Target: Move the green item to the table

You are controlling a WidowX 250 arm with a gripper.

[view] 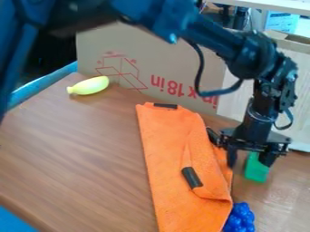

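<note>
Just below the gripper is the green item.

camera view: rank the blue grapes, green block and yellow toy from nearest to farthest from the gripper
1. Green block, right at the gripper
2. Blue grapes, bottom edge of the view, by the cloth
3. Yellow toy, upper left

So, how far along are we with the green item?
Looks nearly done: the green item appears to be on the table, right of the orange cloth. Nothing looks gripped; the gripper is low around it, fingers apart. What's left is probably just lifting clear, though I can't confirm the item's full contact with the table.
</note>
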